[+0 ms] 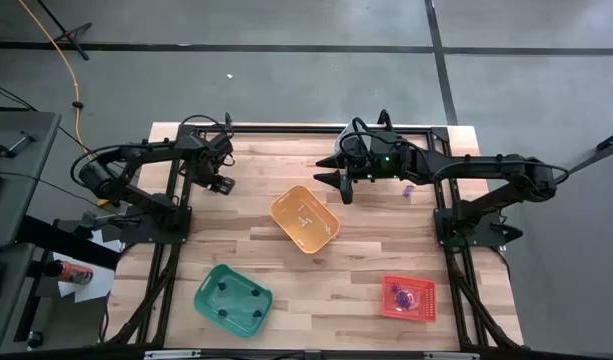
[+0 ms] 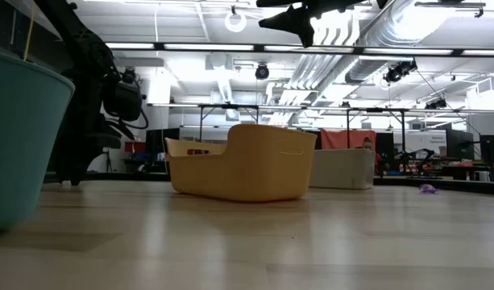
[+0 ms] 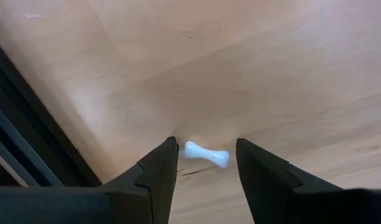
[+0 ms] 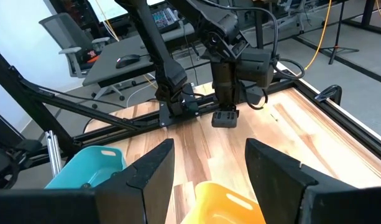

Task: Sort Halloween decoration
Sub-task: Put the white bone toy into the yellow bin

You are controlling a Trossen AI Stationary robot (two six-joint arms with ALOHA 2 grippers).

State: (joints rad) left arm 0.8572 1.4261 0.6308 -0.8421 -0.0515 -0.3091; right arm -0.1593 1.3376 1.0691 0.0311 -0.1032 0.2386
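A small white bone trinket (image 3: 207,154) lies flat on the wooden table near its far left corner. My left gripper (image 3: 206,144) is open and low over it, one finger on each side of the bone without touching it; the high view shows this gripper (image 1: 221,185) beside the left frame. A purple trinket (image 1: 408,188) lies on the table under my right arm, also seen in the low view (image 2: 427,188). My right gripper (image 1: 331,182) is open and empty, held high above the table's far middle (image 2: 303,24), beyond the orange bin.
The orange bin (image 1: 304,218) stands mid-table with whitish pieces inside. The green bin (image 1: 233,298) at the near left holds dark pieces, and the red bin (image 1: 408,298) at the near right holds purple ones. A pale grey bin (image 2: 342,167) stands behind the orange one. Black frame rails (image 3: 28,134) edge the table.
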